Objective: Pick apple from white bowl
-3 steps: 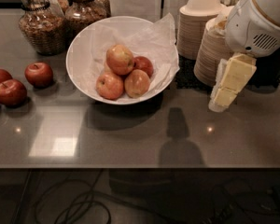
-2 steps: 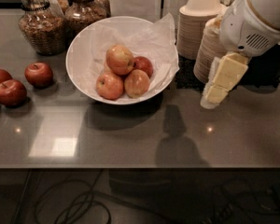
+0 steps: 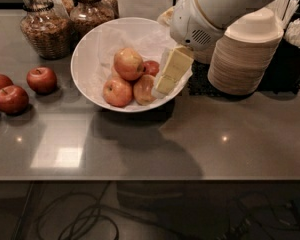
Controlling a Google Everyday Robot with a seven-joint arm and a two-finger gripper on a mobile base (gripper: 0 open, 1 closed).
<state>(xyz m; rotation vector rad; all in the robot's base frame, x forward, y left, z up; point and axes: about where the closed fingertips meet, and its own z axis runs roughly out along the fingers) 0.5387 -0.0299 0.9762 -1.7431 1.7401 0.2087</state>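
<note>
The round, pale yellow-orange apple with a red blush (image 3: 128, 63) lies on top of the pile in the wide, glossy white bowl lined with crinkled white paper (image 3: 78, 71), and the robot's pale yellow hand (image 3: 161, 86) hangs tilted over the bowl's right side. The hand's tip is just beside a lower orange-red apple (image 3: 143, 88), not the target, and I cannot tell whether the hand is apart or together. Coming down from here, it could take the wrong fruit. It could also nudge the pile so that the top apple rolls off its perch. A push on the rim might slide the bowl across the grey table (image 3: 200, 134). The apple itself looks smooth and firm. It is the yellowest of the pile, blushed red on one flank, and larger than the small deeper-red apple (image 3: 151, 67) just to its right. Being round and glossy, it will probably slip if caught off-centre.
</note>
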